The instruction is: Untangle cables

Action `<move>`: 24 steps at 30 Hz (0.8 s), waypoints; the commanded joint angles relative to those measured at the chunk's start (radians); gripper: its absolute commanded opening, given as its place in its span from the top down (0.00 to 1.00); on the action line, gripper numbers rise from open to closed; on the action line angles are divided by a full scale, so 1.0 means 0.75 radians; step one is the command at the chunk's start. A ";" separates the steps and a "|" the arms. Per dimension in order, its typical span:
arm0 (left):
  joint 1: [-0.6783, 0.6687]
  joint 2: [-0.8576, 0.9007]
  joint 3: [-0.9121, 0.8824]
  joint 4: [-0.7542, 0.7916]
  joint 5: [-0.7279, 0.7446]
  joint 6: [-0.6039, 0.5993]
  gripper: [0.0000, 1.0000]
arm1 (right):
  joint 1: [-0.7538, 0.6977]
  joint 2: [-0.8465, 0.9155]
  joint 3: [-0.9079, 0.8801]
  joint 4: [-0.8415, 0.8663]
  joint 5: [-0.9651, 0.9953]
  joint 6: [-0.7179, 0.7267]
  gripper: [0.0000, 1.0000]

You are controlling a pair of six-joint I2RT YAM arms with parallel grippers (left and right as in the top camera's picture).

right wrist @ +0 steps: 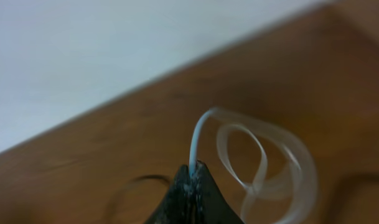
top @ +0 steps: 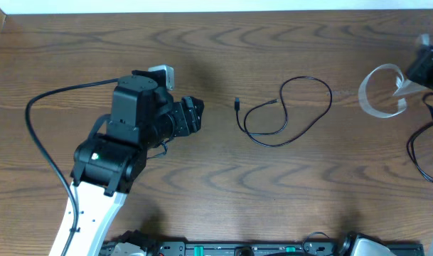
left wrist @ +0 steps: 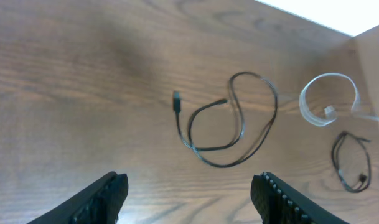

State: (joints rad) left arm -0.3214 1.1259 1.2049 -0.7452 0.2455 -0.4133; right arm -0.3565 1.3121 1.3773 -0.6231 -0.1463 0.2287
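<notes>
The tabletop (top: 223, 43) carries the black cable (top: 276, 145), a loose flat loop at centre. It lies directly ahead of the left gripper (left wrist: 189, 186), the nearer one, whose jaws are wide apart. The white cable (right wrist: 195, 140) is well apart at far right, clamped in the right gripper (right wrist: 192, 177).

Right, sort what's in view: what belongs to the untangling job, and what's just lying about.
Job:
black cable, loose loops mid-table
white cable, pinched at the right
right fingers, shut on the white cable
left fingers, open, empty

Lying about:
thick black wire on the left arm
thin black wire loop by the right arm, a separate cable on the table
</notes>
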 commanded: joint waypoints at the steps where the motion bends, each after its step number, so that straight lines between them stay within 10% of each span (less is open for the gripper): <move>1: 0.006 0.064 0.010 -0.047 -0.071 0.022 0.31 | -0.059 0.042 0.005 -0.071 0.458 -0.038 0.99; 21: 0.004 0.232 0.010 -0.113 -0.069 0.022 0.31 | -0.370 0.240 0.001 -0.222 0.603 0.113 0.99; 24: 0.004 0.232 0.010 -0.112 -0.069 0.022 0.31 | -0.385 0.241 0.001 -0.209 0.501 0.145 0.62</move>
State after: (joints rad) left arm -0.3214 1.2987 1.2049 -0.8272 0.2035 -0.4129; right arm -0.6346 1.4887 1.3773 -0.7879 0.2977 0.2897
